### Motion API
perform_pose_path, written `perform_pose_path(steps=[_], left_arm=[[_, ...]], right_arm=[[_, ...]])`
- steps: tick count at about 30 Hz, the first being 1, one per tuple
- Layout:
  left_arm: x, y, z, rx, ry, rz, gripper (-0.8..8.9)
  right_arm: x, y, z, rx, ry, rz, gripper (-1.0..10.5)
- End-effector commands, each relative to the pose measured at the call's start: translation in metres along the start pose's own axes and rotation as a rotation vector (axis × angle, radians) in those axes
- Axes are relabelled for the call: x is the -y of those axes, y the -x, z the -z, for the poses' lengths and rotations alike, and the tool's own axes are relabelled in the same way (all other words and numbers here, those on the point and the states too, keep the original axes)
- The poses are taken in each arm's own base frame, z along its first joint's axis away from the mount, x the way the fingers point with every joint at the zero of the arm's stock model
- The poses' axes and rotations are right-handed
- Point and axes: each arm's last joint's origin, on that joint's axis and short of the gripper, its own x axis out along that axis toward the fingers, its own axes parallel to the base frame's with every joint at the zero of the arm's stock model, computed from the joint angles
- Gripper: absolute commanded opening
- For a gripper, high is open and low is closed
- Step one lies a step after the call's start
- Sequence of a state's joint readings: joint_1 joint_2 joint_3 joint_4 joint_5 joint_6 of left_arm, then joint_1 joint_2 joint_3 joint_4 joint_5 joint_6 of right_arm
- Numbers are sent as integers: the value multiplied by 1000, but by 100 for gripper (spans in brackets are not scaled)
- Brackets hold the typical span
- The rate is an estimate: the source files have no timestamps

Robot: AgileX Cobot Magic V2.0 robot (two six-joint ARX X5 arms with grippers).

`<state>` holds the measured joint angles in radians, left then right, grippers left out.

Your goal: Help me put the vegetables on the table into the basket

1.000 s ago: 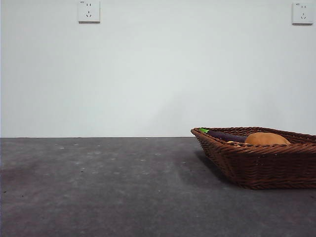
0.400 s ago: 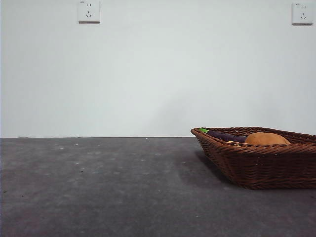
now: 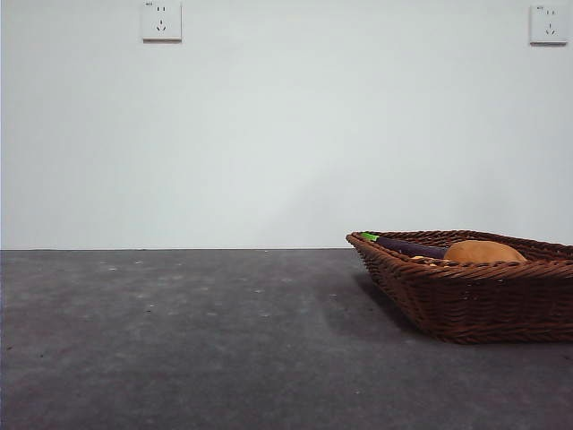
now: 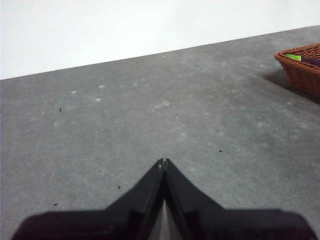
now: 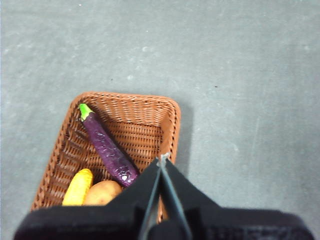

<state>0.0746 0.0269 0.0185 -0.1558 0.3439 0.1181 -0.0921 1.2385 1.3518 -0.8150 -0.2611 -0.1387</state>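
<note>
The wicker basket point(image 3: 466, 300) stands on the dark grey table point(image 3: 179, 340) at the right. Inside it lie the purple eggplant point(image 3: 407, 246) with its green stem and the brown potato point(image 3: 483, 252). From above, the right wrist view shows the basket point(image 5: 165, 110) holding the eggplant point(image 5: 107, 150), the potato point(image 5: 102, 192) and a yellow vegetable point(image 5: 77, 187). My right gripper point(image 5: 163, 159) hangs shut and empty high over the basket's near rim. My left gripper point(image 4: 163, 162) is shut and empty above bare table, well away from the basket point(image 4: 302, 67).
A white wall rises behind the table with two sockets point(image 3: 161, 20) point(image 3: 548, 23) high on it. Bare table surface point(image 4: 150, 110) stretches left of the basket.
</note>
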Motion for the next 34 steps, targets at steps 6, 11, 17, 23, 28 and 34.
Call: perform_pose_path(steps=[6, 11, 17, 23, 28, 34], left_arm=[[0, -3, 5, -36, 22, 10, -4], [0, -4, 7, -54, 29, 12, -4], [0, -4, 7, -60, 31, 13, -4], [0, -4, 7, -62, 32, 13, -4], [0, -4, 7, -62, 32, 13, -3], [0, -4, 7, -62, 32, 13, -4]], right_arm=[[0, -1, 0, 1, -3, 4, 2], [0, 0, -2, 18, 4, 12, 2], [-22, 47, 12, 177, 62, 17, 2], [-31, 52, 88, 351, 88, 90, 2], [-31, 31, 150, 430, 53, 144, 2], [-29, 1, 211, 465, -14, 168, 2]])
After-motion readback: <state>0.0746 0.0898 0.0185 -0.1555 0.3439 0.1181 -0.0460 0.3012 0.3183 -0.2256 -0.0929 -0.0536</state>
